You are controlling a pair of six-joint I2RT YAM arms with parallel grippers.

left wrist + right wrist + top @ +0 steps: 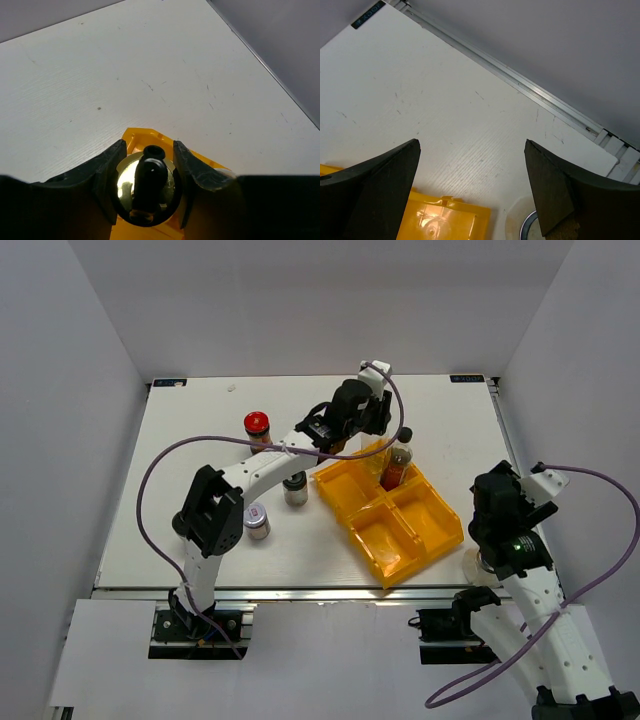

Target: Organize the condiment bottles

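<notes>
Tray (432, 512) yellow; jar (257, 424) red-lidded; bottle (396, 468) top gold and black; table (200, 430) white.

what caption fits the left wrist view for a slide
left gripper opening around the gold-spouted bottle, yellow tray corner beyond

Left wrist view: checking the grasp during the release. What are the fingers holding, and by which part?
The left gripper has its fingers opening around the gold-spouted bottle, at its gold collar below the black spout, above the yellow tray.

Small black sticker (170, 382) at white tabletop's (200, 500) eleven o'clock corner, second black sticker (468, 377) at one o'clock, print on the first unreadable
</notes>
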